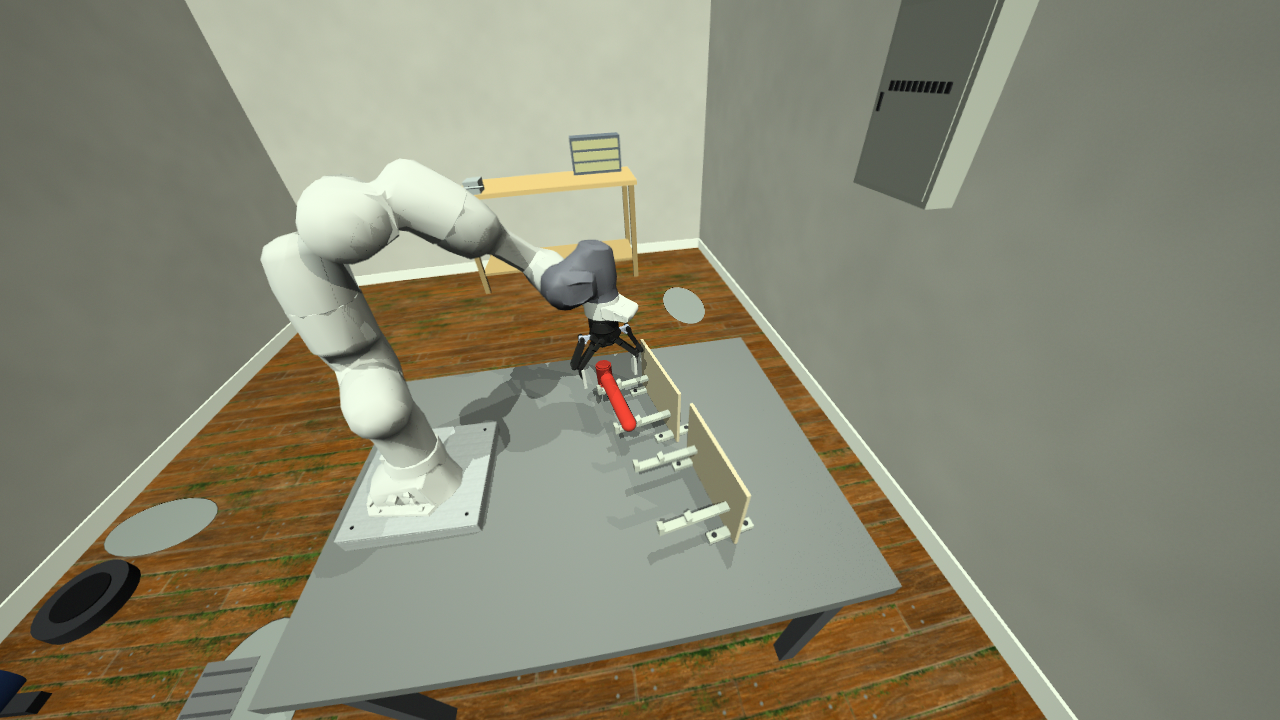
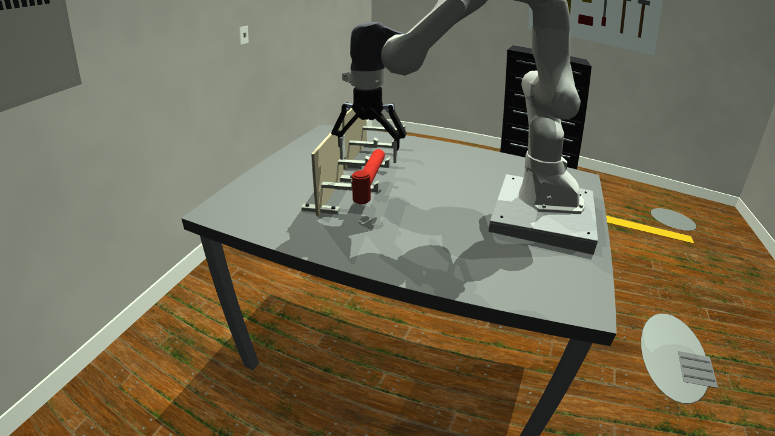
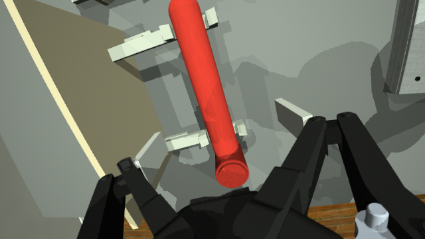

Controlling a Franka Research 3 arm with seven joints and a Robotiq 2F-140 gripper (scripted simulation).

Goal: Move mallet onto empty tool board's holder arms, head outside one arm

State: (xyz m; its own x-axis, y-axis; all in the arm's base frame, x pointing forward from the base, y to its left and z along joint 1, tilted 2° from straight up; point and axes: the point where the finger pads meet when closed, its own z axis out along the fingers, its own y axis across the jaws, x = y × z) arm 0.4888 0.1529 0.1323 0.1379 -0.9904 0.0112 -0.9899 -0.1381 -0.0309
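The red mallet [image 1: 617,401] [image 2: 371,165] [image 3: 204,83] lies across the two holder arms of the farther tool board [image 1: 663,386] [image 2: 324,162] [image 3: 99,96], seen from the top view. Its head [image 1: 604,367] [image 2: 360,188] [image 3: 232,172] hangs outside one arm. My gripper [image 1: 608,362] [image 2: 367,147] [image 3: 218,126] is open and empty. It hangs a little above the mallet's head end, with one finger on each side of the mallet. The second tool board [image 1: 717,474] stands beside the first, with both arms [image 1: 666,459] [image 1: 693,517] empty.
Both boards stand on the grey table [image 1: 537,582] [image 2: 460,162]. The robot's base plate [image 1: 420,501] [image 2: 542,219] [image 3: 405,50] sits across the table from the arms. The boards' upright panels stand close behind the holder arms.
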